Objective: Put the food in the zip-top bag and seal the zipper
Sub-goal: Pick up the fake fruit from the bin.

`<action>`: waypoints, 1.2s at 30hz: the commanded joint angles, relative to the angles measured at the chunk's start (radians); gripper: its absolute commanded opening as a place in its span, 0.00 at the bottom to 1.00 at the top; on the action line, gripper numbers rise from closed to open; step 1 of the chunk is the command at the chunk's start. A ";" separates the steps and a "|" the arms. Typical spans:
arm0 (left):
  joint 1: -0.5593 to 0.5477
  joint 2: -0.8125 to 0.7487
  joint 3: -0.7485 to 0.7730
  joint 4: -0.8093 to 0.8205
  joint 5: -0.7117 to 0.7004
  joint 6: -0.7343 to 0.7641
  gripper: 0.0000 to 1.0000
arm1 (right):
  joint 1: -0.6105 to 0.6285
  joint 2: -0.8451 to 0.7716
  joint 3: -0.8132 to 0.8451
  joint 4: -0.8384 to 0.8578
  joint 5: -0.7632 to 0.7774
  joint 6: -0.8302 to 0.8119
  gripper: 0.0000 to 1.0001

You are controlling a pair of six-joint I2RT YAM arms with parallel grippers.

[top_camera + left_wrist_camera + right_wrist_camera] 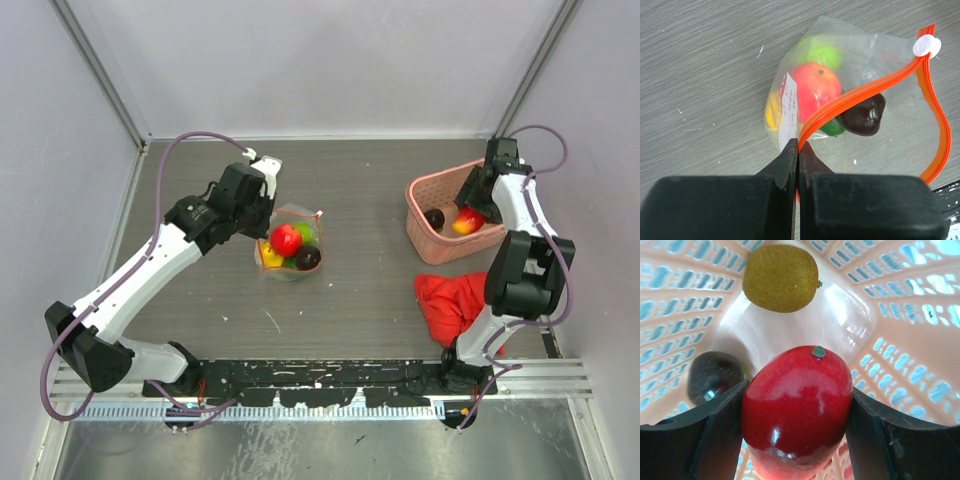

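The clear zip-top bag [290,245] lies mid-table with its mouth gaping. Inside it are a red-orange fruit [815,90], a green one [822,52], a yellow one [771,112] and a dark brown one [865,115]. My left gripper [798,147] is shut on the orange zipper [865,87] at the bag's near corner. The white slider [926,46] sits at the far end. My right gripper [797,410] reaches down into the pink basket [905,340], both fingers pressed against a glossy red fruit [797,390]. A brown kiwi [781,277] and a dark fruit [712,377] lie beside it.
The pink basket [425,190] stands at the back right, near the wall. A crumpled red cloth [450,300] lies in front of it, beside the right arm's base. Grey walls close in the table on three sides.
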 commanded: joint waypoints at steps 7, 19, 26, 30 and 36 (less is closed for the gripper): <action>0.004 -0.028 0.036 0.035 0.018 -0.008 0.00 | 0.075 -0.266 -0.031 0.060 0.171 0.104 0.24; 0.004 -0.023 0.036 0.033 0.024 -0.009 0.00 | 0.354 -0.506 -0.063 0.114 0.331 0.252 0.24; 0.004 -0.021 0.038 0.035 0.030 -0.013 0.00 | 0.561 -0.597 -0.116 0.194 0.407 0.333 0.24; 0.004 -0.023 0.039 0.033 0.033 -0.016 0.00 | 0.716 -0.610 -0.137 0.253 0.497 0.363 0.24; 0.004 -0.021 0.051 0.024 0.028 -0.028 0.00 | 0.966 -0.590 -0.173 0.370 0.621 0.363 0.24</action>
